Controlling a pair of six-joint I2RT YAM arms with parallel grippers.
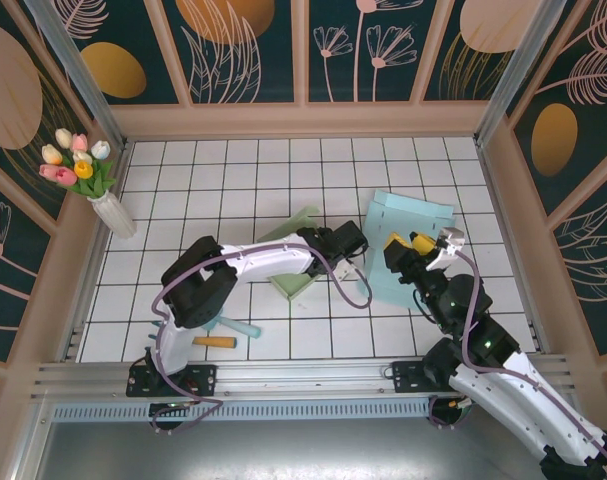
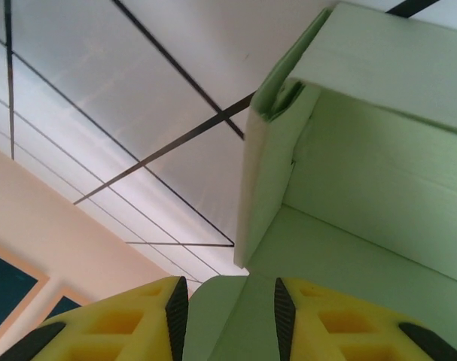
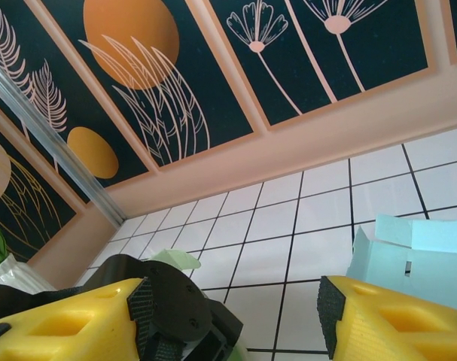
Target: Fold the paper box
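Currently left gripper [image 2: 226, 304] part open above green box [image 2: 364, 188]; grip unclear.

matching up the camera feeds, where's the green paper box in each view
top external: green box at centre, just below the left arm tip.
left wrist: green box across the right half.
right wrist: green box flap, low left, behind the left arm.
shared landmark: the white tiled table.
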